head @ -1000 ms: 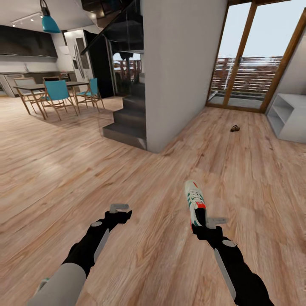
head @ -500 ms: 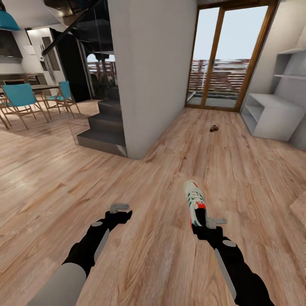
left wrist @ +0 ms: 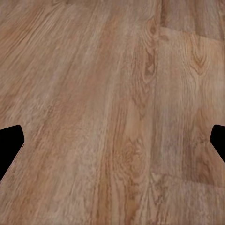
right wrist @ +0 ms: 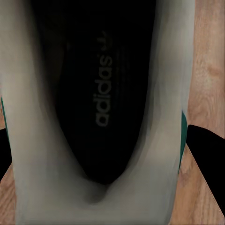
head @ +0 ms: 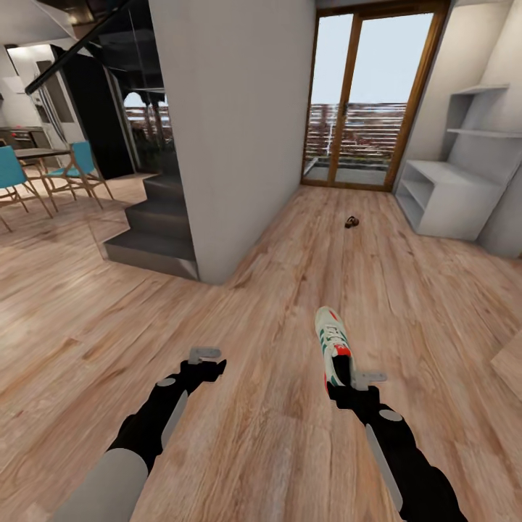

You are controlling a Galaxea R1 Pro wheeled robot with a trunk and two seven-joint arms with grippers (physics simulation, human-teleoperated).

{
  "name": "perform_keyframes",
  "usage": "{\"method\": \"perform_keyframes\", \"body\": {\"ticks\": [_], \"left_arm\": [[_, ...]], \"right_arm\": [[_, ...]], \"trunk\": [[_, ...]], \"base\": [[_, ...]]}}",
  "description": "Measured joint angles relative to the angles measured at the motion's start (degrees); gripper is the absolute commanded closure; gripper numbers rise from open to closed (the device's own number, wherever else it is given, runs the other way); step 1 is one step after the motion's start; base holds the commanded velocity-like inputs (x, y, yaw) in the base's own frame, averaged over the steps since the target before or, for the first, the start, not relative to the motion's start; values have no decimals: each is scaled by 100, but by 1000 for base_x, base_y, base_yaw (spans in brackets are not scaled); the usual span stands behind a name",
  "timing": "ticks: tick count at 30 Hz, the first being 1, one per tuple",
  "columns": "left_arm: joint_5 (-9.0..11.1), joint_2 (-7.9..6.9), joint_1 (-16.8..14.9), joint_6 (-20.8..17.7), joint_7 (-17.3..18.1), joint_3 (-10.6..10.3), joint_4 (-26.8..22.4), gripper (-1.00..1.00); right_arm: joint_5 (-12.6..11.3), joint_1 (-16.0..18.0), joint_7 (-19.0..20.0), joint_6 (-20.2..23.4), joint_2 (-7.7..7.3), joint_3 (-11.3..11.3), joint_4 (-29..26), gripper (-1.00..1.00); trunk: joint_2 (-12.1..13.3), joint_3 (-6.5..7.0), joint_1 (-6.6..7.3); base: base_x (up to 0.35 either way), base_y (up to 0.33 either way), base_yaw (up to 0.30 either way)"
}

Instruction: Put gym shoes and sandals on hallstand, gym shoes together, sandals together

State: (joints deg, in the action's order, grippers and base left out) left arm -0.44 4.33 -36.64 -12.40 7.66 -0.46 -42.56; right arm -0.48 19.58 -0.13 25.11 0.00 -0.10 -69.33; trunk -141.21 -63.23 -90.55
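One gym shoe (head: 332, 341), cream-white with green stripes and a red-orange heel, hangs over the corridor floor (head: 275, 304) with my right gripper (head: 351, 378) shut on its heel end. In the right wrist view its dark insole (right wrist: 101, 93) lies between the black fingers (right wrist: 206, 152). My left gripper (head: 204, 355) is open and holds nothing; in the left wrist view its fingertips (left wrist: 10, 140) stand wide apart over bare planks. A small dark sandal (head: 353, 222) lies far ahead on the floor. The grey-white hallstand (head: 442, 197) stands at the right wall under two wall shelves (head: 471, 91).
A grey wall block (head: 232, 130) and dark stairs (head: 152, 232) stand ahead on the left. Wood-framed glass doors (head: 362, 109) close the corridor's far end. Blue chairs (head: 76, 163) and a table are at far left. A pale wooden edge (head: 509, 366) shows at the right.
The camera has swung to the right, so the whole scene slid left and more of the hallstand came into view. Both arms and the held shoe keep their places in the picture.
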Motion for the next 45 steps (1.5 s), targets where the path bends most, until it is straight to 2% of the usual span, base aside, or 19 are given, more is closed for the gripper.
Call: {"method": "perform_keyframes", "body": {"ticks": [17, 35, 37, 40, 45], "left_arm": [[-14, -11, -2, 1, 2, 10, -37, -100], [8, 5, -9, -10, 7, 4, -355, -100], [7, 5, -9, -123, 7, 1, -389, -100], [5, 6, -9, -506, 8, -2, -412, -100], [5, 6, -9, -623, 8, -2, -468, -100]], "right_arm": [[7, 0, -14, 8, 0, -3, -35, 100], [20, -1, -11, 8, 0, 24, -23, 100], [22, -1, -11, 8, 0, 25, -26, 100], [23, -1, -11, 8, 0, 25, -29, 100], [23, -1, -11, 8, 0, 19, -27, 100]], "trunk": [[0, 0, 0], [0, 0, 0], [0, 0, 0], [0, 0, 0], [0, 0, 0]], "base": [[349, -67, -12], [349, -111, -239], [349, -98, -253], [349, -96, -253], [349, -96, -253]]}}
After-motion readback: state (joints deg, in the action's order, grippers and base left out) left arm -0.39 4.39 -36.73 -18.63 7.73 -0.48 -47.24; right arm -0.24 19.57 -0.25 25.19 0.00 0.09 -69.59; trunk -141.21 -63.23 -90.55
